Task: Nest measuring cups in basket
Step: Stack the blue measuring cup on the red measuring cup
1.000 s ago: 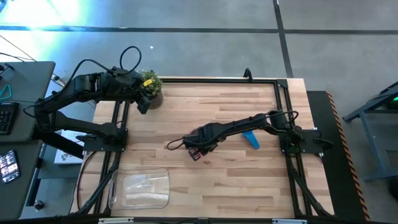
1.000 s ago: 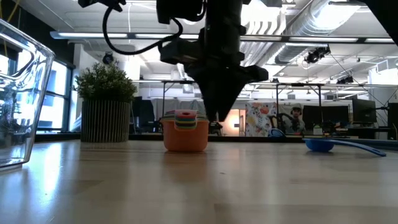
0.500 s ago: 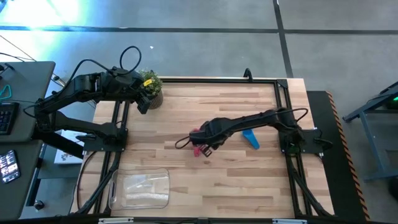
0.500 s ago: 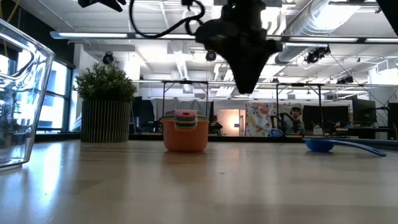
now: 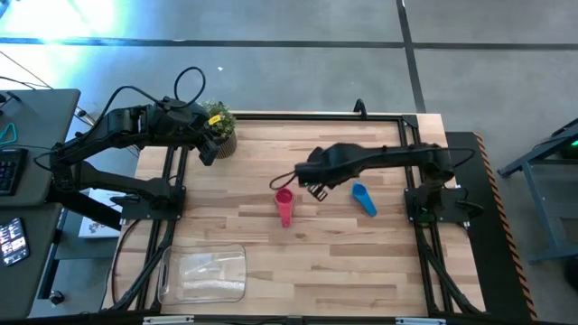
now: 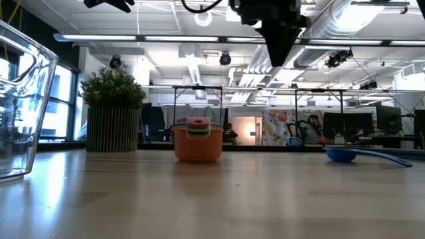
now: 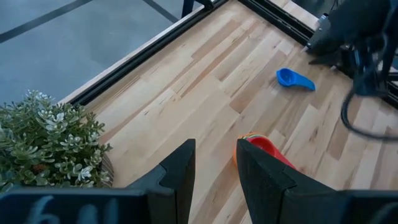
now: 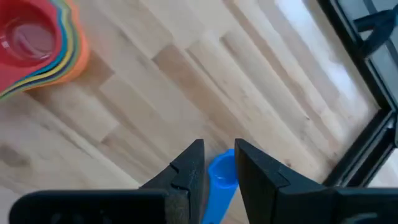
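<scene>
So the nested stack of measuring cups (image 5: 285, 205), red one on top, sits mid-frame on the table (image 5: 361, 262) in the overhead shot; a lone blue cup (image 5: 363, 199) lies off to its right; the clear basket (image 5: 202, 274) is down at lower left, well apart from both. Right gripper (image 5: 316, 189) hovers between stack and blue cup, fingers slightly parted and holding nothing; left gripper (image 5: 207, 152) waits upper left by the potted plant (image 5: 219, 124), fingers also a bit apart and empty.
</scene>
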